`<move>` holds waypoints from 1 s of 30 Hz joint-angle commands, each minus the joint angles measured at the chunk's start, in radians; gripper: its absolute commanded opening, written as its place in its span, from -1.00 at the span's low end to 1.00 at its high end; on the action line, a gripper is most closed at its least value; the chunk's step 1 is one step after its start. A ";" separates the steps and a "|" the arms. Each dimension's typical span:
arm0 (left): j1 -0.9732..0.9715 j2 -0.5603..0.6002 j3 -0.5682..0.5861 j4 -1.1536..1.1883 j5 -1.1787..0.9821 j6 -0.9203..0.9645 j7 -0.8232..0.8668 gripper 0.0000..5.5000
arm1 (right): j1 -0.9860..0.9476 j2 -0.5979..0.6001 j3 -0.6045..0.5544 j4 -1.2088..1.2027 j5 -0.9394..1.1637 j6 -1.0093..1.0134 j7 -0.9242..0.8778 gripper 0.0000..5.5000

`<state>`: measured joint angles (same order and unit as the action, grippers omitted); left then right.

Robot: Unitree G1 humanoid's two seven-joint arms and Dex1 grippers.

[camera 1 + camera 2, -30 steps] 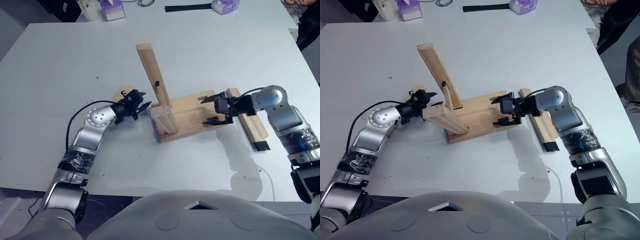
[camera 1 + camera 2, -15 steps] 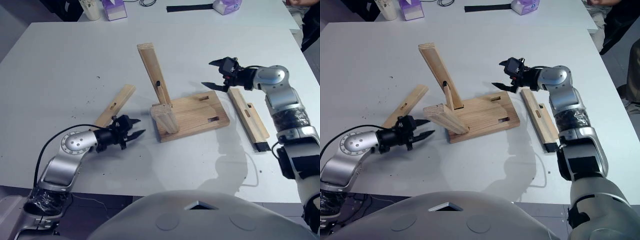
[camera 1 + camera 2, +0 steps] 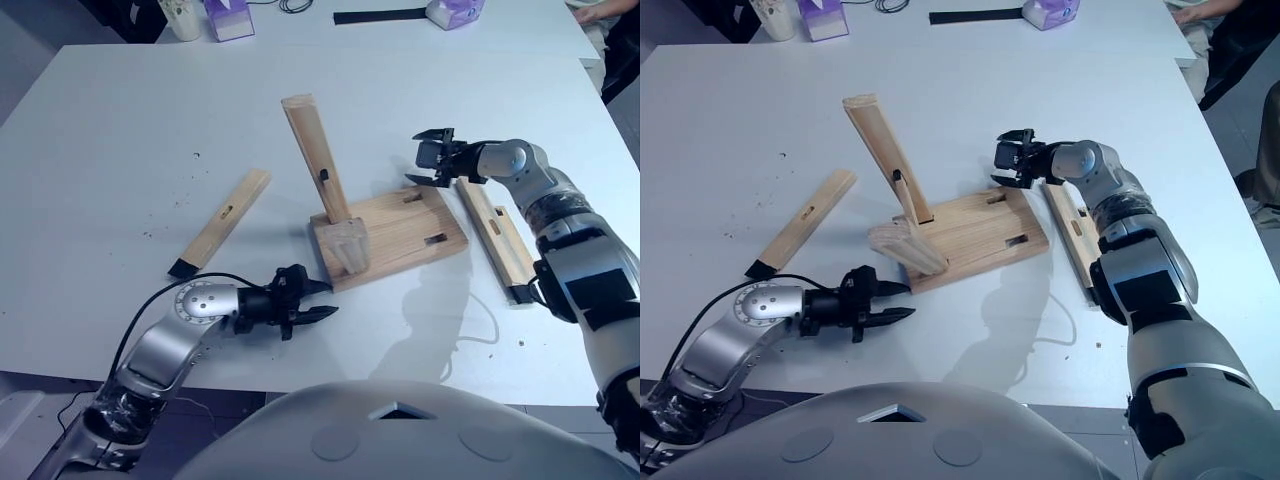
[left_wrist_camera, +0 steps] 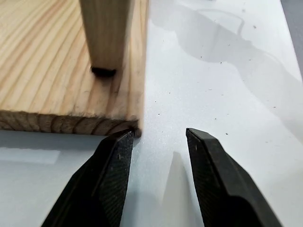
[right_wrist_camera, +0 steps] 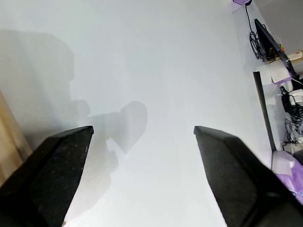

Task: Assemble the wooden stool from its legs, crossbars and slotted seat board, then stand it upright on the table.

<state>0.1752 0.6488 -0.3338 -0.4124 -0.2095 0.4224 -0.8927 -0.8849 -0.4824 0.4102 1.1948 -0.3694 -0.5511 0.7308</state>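
Note:
The slotted seat board (image 3: 400, 232) lies flat mid-table with two legs set in it: a tall one (image 3: 314, 155) leaning back and another, seen nearly end-on, at its front corner. Two loose legs lie flat, one (image 3: 220, 221) to the left and one (image 3: 494, 237) along the board's right side. My left gripper (image 3: 315, 308) is open low at the board's front-left corner; the left wrist view has that corner (image 4: 134, 126) just beyond its fingers (image 4: 113, 161). My right gripper (image 3: 425, 157) hangs open just beyond the board's far right corner, with nothing between its fingers (image 5: 57, 161).
Along the table's back edge stand a cup (image 3: 181, 17), two purple packs (image 3: 225, 17) and a black strip (image 3: 376, 15). Small dark crumbs dot the table left of the loose leg.
My left gripper swept from beside the left loose leg down and right to the board's front corner. My right gripper left the board's right edge, moved to its far side; the board turned slightly.

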 commanded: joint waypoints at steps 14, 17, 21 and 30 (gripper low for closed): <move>-0.300 -0.056 0.002 0.542 0.273 -0.215 0.235 -0.26 | 0.089 -0.042 -0.042 -0.069 0.067 -0.031 0.276 0.43; -0.344 -0.089 0.004 0.602 0.281 -0.241 0.253 -0.26 | 0.114 -0.036 -0.064 -0.119 0.106 -0.013 0.319 0.43; -0.379 -0.138 -0.012 0.637 0.288 -0.267 0.265 -0.26 | 0.159 -0.029 -0.086 -0.211 0.158 0.026 0.364 0.43; -0.325 -0.045 0.103 0.458 0.245 -0.258 0.211 -0.26 | 0.283 -0.147 -0.150 -0.432 0.193 0.108 0.353 0.43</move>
<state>-0.2256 0.5151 -0.2877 0.1411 0.0578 0.1359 -0.6330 -0.6243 -0.5688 0.2974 0.8057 -0.1959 -0.4622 1.0921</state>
